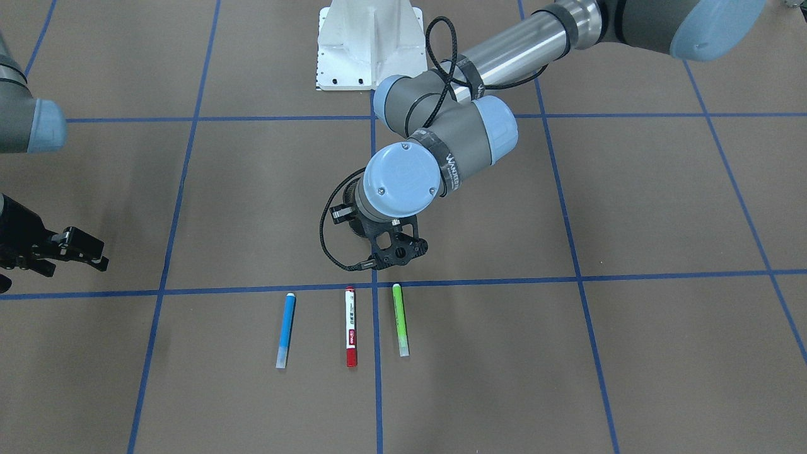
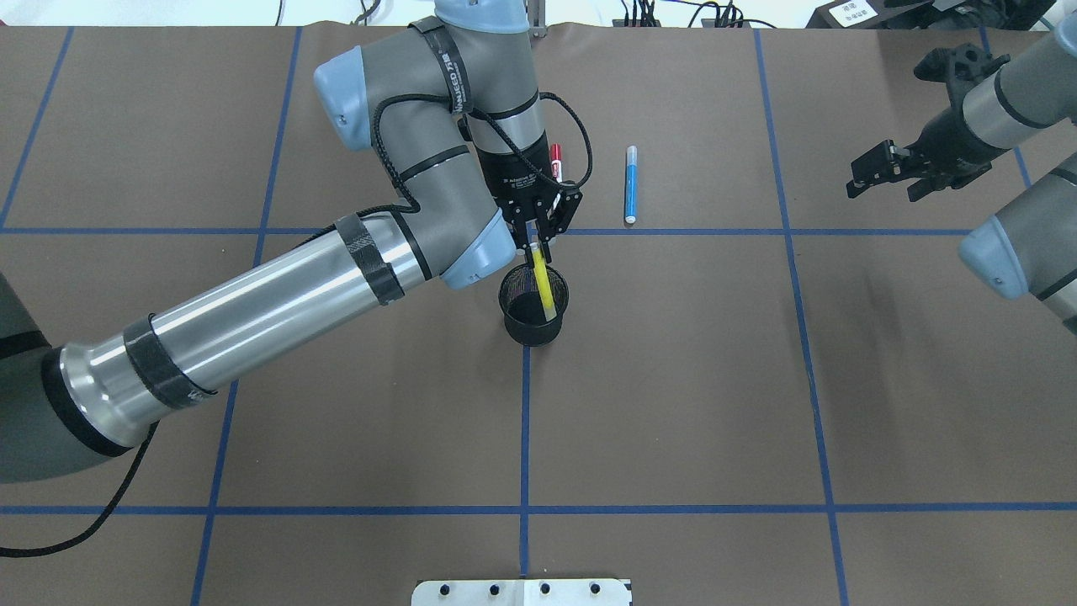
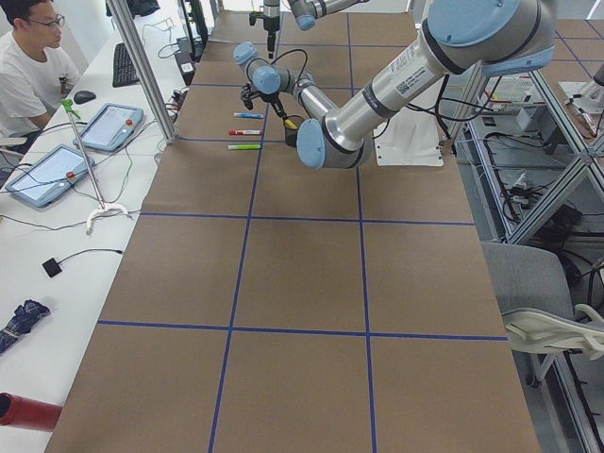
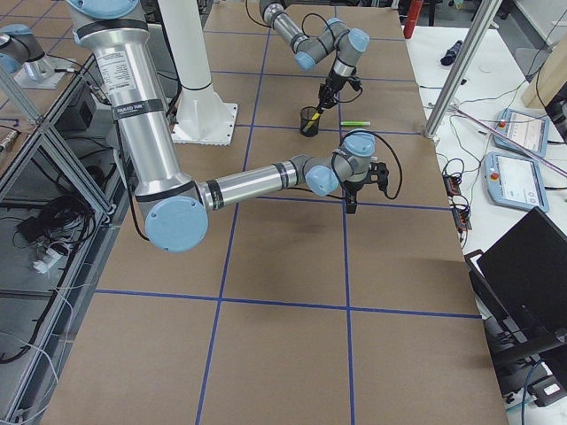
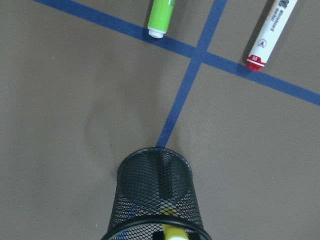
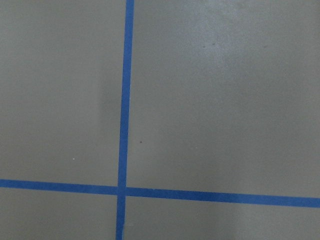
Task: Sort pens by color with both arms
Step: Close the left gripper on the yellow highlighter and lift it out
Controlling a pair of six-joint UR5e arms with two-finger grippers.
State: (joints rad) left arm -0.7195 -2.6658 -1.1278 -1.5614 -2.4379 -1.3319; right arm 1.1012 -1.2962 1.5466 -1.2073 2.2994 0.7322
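Left arm (image 2: 278,311): it reaches in from the near left to the middle of the counter (image 1: 662,202), with the wrist turned down over the cup.
Left hand (image 2: 538,244): closed on the pale top end of the yellow pen (image 2: 544,290), as far as the overhead view lets me judge. The fingers sit just above the cup's rim.
Yellow pen: tilted, with its lower end inside the black mesh cup (image 2: 532,326) and its upper end in the left hand.
Cup: upright near the middle of the counter. It stands on one of the blue tape lines (image 1: 630,275), just on the robot's side of a crossing.
Other pens: three lie flat in a row just beyond the cup, on the side far from the robot's base. They are parallel and apart from one another.
Green pen (image 1: 400,318): at the robot's left end of the row.
White pen with red ends (image 1: 350,326): in the middle of the row, just beside a tape line.
Blue pen (image 1: 285,329): at the robot's right end of the row.
Right arm (image 2: 1010,101): out at the far right, well apart from the cup and the pens.
Right hand (image 2: 883,177): open, with nothing between its fingers, hanging above bare counter. Its own camera shows only brown surface and tape.
Bystander: a man in a white shirt (image 3: 28,66) sits at a side desk along the counter's far edge.
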